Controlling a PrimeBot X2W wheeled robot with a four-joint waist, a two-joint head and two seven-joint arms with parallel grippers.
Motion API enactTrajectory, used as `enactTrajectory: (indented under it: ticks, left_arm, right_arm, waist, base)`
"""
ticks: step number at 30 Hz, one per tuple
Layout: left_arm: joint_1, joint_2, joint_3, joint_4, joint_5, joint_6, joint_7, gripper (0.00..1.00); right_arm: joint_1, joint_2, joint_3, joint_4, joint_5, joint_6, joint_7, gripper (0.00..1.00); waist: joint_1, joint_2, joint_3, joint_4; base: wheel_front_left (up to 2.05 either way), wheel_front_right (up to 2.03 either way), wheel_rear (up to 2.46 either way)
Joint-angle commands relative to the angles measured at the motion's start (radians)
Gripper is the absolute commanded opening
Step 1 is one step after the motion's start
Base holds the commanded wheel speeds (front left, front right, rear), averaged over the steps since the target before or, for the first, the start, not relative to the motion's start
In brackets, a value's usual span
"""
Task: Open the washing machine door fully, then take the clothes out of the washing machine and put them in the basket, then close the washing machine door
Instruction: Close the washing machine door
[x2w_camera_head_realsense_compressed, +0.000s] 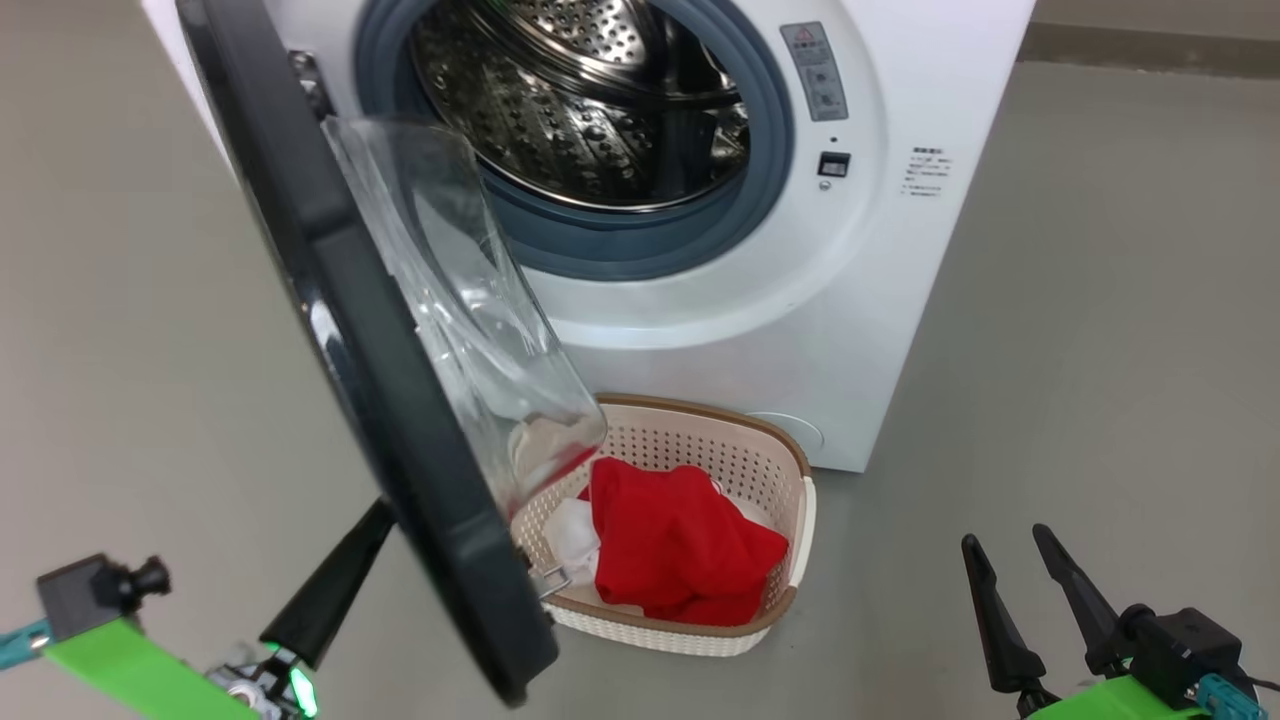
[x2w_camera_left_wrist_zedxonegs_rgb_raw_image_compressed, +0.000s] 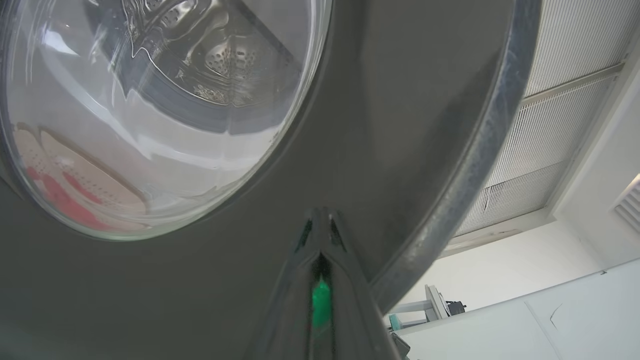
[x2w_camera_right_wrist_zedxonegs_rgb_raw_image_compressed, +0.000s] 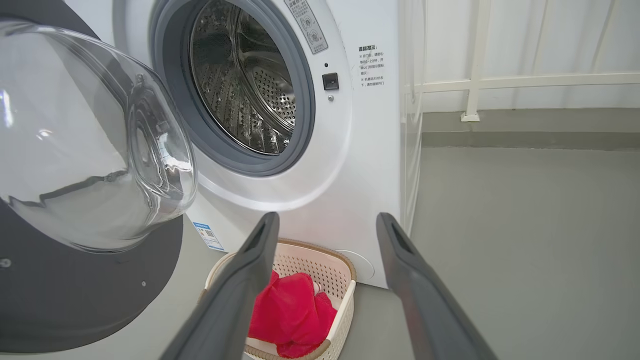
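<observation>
Two grippers are in view. The left gripper (x2w_camera_left_wrist_zedxonegs_rgb_raw_image_compressed: 320, 217) has its fingers pressed together and holds nothing. Its tips point at the glossy black outer face of the washing machine door (x2w_camera_head_realsense_compressed: 380, 380), on the rim band just beside the glass window; contact cannot be confirmed. The door stands part-open, swung out from its hinge on the left of the washing machine (x2w_camera_head_realsense_compressed: 850, 330), glass bowl facing the drum (x2w_camera_head_realsense_compressed: 590, 110). The right gripper (x2w_camera_head_realsense_compressed: 1005, 540) has its fingers spread wide and holds nothing. It hangs over the floor (x2w_camera_head_realsense_compressed: 1100, 350) on the right, well apart from the door and nearer than the basket (x2w_camera_head_realsense_compressed: 700, 450). The basket sits on the floor near the machine's front base, the door's lower edge over its left end. The clothes (x2w_camera_head_realsense_compressed: 680, 545), red with white, lie inside the basket.
</observation>
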Motion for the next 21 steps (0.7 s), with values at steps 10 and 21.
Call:
enactTrajectory:
  ticks: [10, 21]
  left_arm:
    - [-0.158, -0.045, -0.011, -0.004, 0.052, -0.007, 0.023, 0.0]
    - [-0.298, -0.056, -0.044, 0.072, 0.101, -0.007, -0.061, 0.0]
  right_arm:
    - [-0.059, -0.011, 0.021, -0.032, -0.01, 0.007, -0.007, 1.0]
    - [-0.088, -0.006, 0.013, -0.039, -0.011, 0.007, -0.007, 1.0]
  waist:
    - [0.0, -0.0001, 0.042, -0.081]
    - [0.0, -0.0001, 0.09, -0.173]
  base:
    - [0.0, 0.0, 0.0]
    - [0.0, 0.0, 0.0]
